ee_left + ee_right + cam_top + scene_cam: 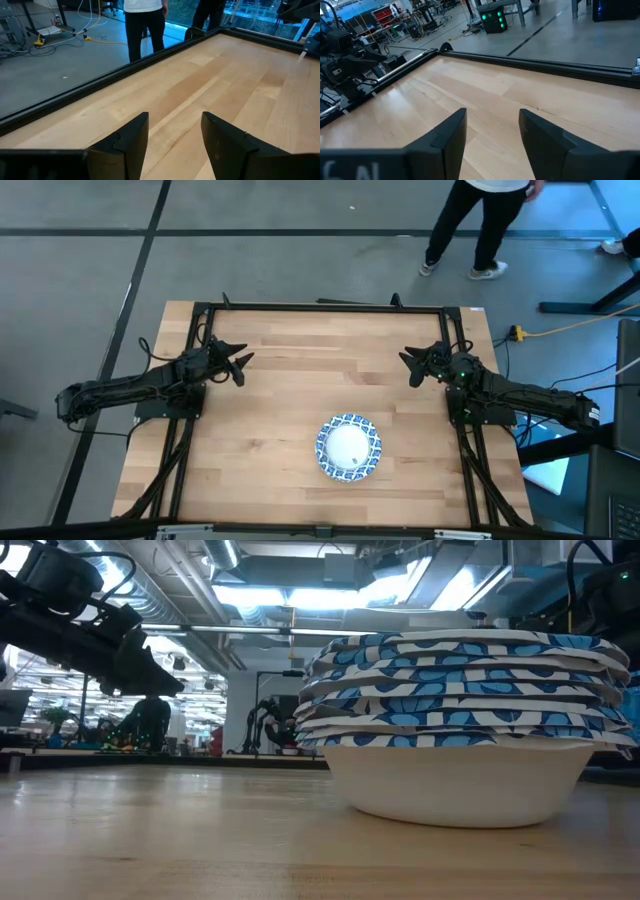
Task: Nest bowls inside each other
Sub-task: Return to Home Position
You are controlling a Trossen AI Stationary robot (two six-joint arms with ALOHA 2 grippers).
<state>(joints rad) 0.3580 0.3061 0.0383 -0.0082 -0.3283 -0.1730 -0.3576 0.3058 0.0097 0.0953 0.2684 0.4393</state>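
Observation:
The bowls (349, 447) stand as one nested stack on the wooden table, a little right of its middle toward the near edge. They are white with wide blue-and-white patterned rims. In the low view the stack (460, 730) rests on the lowest bowl's base, several rims layered above. My left gripper (243, 363) is open and empty at the table's left. My right gripper (406, 363) is open and empty at the table's right. Both hover away from the stack. Each wrist view shows open fingers over bare wood (175, 132) (492, 132).
A black frame (320, 307) runs round the table's edges. A person (480, 220) stands on the floor beyond the far edge. Bare wood lies between the two grippers and around the stack.

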